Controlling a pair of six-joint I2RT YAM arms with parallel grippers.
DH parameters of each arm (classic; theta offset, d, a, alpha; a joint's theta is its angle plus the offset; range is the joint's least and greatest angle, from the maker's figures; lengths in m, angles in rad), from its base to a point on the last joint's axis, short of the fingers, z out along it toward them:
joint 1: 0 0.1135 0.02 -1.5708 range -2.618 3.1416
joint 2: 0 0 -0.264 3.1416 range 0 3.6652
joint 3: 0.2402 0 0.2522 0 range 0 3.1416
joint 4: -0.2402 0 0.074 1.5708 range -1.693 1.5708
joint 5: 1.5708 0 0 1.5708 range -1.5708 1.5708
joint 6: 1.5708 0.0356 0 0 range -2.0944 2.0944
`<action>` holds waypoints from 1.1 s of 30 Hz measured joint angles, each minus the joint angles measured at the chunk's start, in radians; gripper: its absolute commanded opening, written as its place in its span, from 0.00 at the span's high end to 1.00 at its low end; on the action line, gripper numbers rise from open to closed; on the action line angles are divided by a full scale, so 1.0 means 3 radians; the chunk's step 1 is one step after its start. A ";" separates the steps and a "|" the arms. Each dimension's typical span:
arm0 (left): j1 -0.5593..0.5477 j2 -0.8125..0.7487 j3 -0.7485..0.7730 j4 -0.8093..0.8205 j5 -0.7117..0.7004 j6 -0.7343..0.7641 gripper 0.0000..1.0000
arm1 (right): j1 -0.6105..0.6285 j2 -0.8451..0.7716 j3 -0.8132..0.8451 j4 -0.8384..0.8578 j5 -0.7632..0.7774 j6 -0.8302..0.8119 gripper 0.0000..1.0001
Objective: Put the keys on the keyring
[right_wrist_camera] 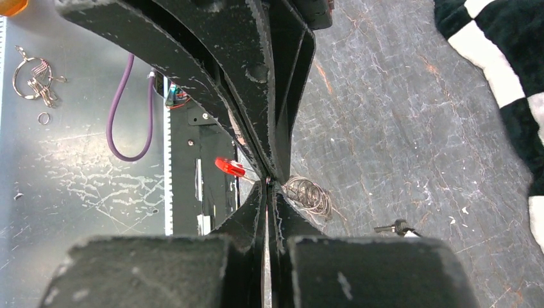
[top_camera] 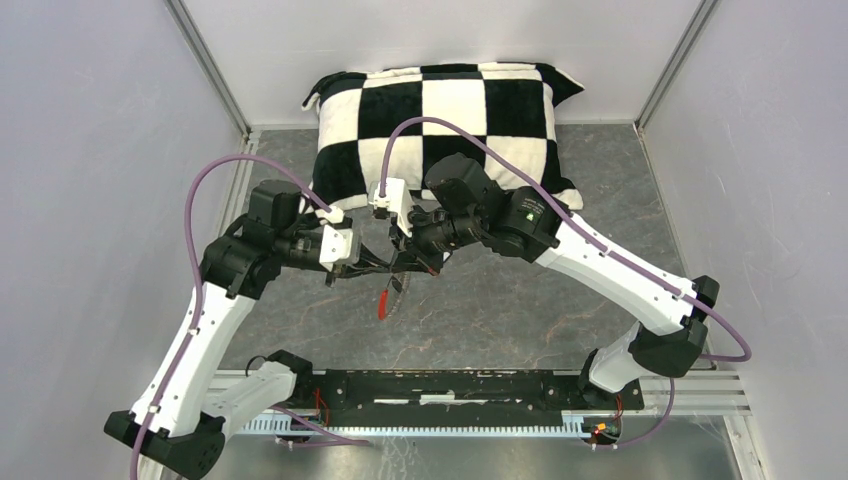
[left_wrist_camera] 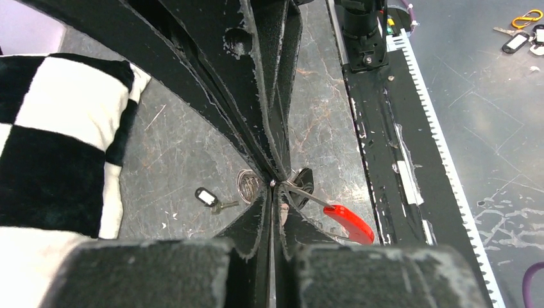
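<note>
Pinching the keyring (right_wrist_camera: 309, 196) from opposite sides, both arms meet high over the grey marbled table (top_camera: 560, 310), just in front of a black-and-white checkered pillow (top_camera: 450, 110). The left gripper (left_wrist_camera: 276, 183) has its fingers pressed flat together on the thin wire, which runs out of the pinch to the red sleeve (left_wrist_camera: 348, 223) on one side, while the silvery coil bunches on the other. The right gripper (right_wrist_camera: 269, 181) is likewise clamped tight on the wire, with the sleeve showing just past its fingers on one side and the coil hanging in the air on the other. In the top view the ring hangs between the two fingertips, its sleeve pointing down toward the arm bases. One key (left_wrist_camera: 208, 197) lies flat on the table below the coil, apart from both grippers; its dark head carries a pale patch too small to read. A small green mark (top_camera: 527, 213) on the right arm's wrist housing is also too small to make out. Beyond the black rail (left_wrist_camera: 385, 128) with its white toothed edge, on the scratched metal surface, lie loose key tags (left_wrist_camera: 516, 42), an orange clip (left_wrist_camera: 527, 18) and a bunch of wire rings (right_wrist_camera: 35, 76). A purple cable (right_wrist_camera: 119, 122) loops beside the rail.
</note>
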 measured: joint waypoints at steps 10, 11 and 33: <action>-0.0003 0.0008 0.0003 0.0146 -0.0015 -0.0123 0.98 | -0.0010 -0.0039 -0.0008 0.0099 0.0090 0.0093 0.65; -0.0001 -0.0019 -0.0029 0.0295 -0.0014 -0.0262 0.98 | -0.0020 -0.0078 -0.0027 0.0136 0.0126 0.0118 0.63; -0.0004 -0.0546 -0.0701 0.3496 -0.0006 -0.3342 0.98 | -0.0406 -0.1380 -0.1587 0.2150 -0.0067 0.1213 0.61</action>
